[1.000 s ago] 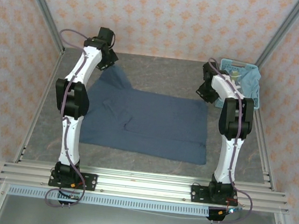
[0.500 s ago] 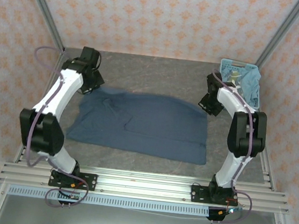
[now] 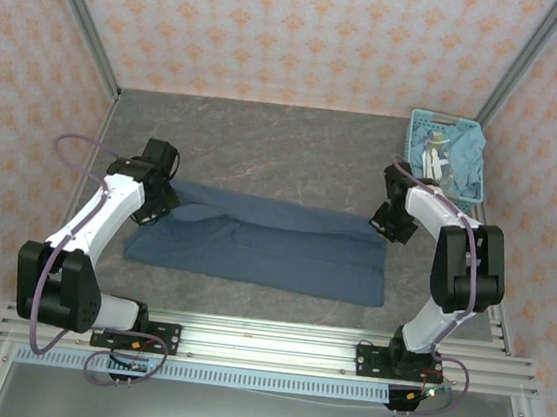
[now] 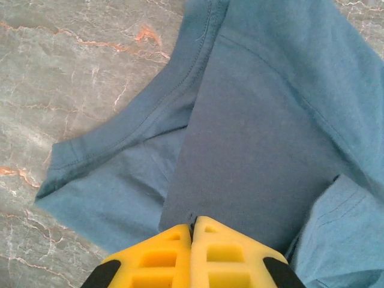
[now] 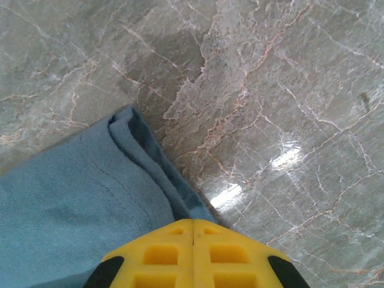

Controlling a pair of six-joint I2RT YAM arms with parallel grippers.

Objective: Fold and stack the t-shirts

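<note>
Both arms have drawn back toward the near side, pulling the far edge of the slate-blue t-shirt over itself.

It lies as a folded band across the middle of the table. At its left end the left gripper has its yellow fingers pressed together on a flap of cloth. At the right end the right gripper looks pinched on the folded edge, though the grip is half hidden. A lighter teal shirt sits in the basket, far right.
</note>
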